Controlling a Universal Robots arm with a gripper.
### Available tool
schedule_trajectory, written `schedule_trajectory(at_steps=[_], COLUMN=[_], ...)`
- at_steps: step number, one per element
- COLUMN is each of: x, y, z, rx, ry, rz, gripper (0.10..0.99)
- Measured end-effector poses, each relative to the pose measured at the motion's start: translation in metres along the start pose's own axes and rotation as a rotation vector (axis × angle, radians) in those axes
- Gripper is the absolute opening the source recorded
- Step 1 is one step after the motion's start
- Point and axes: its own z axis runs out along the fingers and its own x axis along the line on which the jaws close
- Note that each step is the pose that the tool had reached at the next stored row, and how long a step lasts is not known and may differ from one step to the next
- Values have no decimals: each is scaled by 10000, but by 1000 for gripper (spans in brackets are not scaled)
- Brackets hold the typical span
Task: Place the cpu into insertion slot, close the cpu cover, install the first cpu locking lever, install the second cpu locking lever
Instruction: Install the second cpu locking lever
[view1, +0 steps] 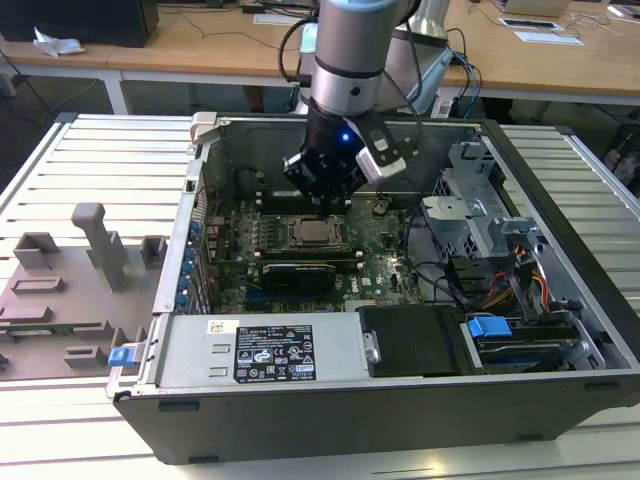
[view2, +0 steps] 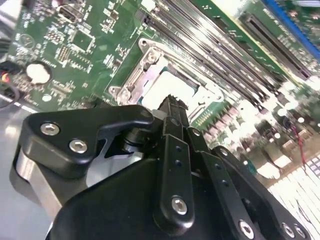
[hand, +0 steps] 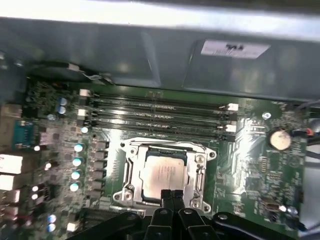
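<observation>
the cpu (hand: 164, 175), pale silver and square, lies flat in the slot (hand: 131, 187) with the cover (hand: 200, 172) framing it. memory slots (hand: 160, 117) run along one side, the case wall (hand: 150, 55) beyond. the gripper (hand: 172, 196), fingers together and empty, hangs just over the cpu's near edge.

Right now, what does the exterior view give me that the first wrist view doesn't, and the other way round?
Exterior view alone: the whole open computer case, its drive bays, the grey fixture at that view's left, and the arm reaching down into the case.

First wrist view alone: the memory slots beyond the socket, the coin cell, and the cpu cover framing the chip.

Both: the gripper shut just above the motherboard, and the cpu seated in the insertion slot.
</observation>
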Motion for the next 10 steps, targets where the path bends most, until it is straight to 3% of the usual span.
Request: schedule_trajectory(at_steps=[2, 10], x=[2, 2], y=[2, 2], z=[-50, -55], rx=[1, 0], ry=[0, 0], rz=[0, 0], gripper=[106, 106])
